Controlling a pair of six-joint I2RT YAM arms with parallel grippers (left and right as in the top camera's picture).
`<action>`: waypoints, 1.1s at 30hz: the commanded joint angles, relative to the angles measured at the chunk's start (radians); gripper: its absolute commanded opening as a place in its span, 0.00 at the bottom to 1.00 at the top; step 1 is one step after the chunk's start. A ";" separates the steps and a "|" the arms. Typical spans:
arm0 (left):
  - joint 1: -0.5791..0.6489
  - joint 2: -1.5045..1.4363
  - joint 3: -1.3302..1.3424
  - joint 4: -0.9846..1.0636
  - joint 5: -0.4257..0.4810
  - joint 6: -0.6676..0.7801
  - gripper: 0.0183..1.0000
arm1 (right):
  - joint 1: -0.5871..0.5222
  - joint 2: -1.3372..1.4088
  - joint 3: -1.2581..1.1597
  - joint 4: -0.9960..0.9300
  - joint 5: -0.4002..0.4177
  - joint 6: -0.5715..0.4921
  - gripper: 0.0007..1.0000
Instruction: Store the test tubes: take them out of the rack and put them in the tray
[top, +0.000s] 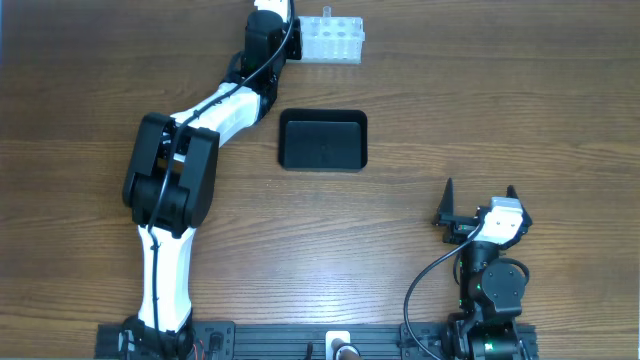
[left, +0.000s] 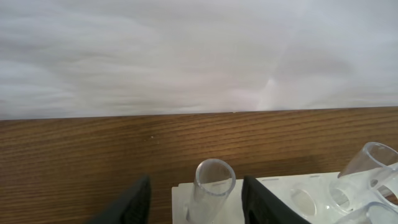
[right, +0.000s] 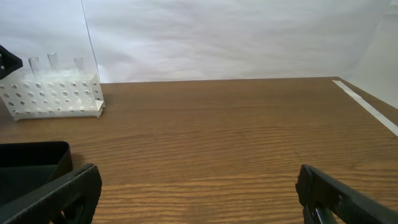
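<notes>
The white test tube rack (top: 332, 40) stands at the table's far edge. My left gripper (left: 196, 184) is at the rack's left end, half open, with a clear test tube (left: 213, 186) standing upright in the rack between its fingers. I cannot tell whether the fingers touch it. Another tube (left: 373, 163) leans in the rack (left: 292, 198) farther along. From the right wrist, three tubes stick up from the rack (right: 53, 96). The black tray (top: 323, 140) lies in the middle of the table with nothing in it. My right gripper (top: 480, 197) hangs open near its base, holding nothing.
The left arm (top: 200, 120) stretches diagonally from the bottom left to the rack. A white wall rises right behind the rack. Bare wooden table (top: 500, 100) lies to the right of the tray and rack. The tray sits well to the left of my right gripper (right: 198, 180).
</notes>
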 joint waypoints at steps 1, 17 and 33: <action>-0.004 0.011 0.025 0.007 -0.007 0.000 0.40 | 0.005 -0.004 -0.005 -0.004 0.006 0.000 0.99; -0.011 0.011 0.025 0.022 -0.007 0.000 0.23 | 0.005 -0.004 -0.005 -0.004 0.006 0.000 0.99; -0.015 0.011 0.025 0.023 -0.007 0.004 0.15 | 0.005 -0.004 -0.005 -0.004 0.006 0.000 0.99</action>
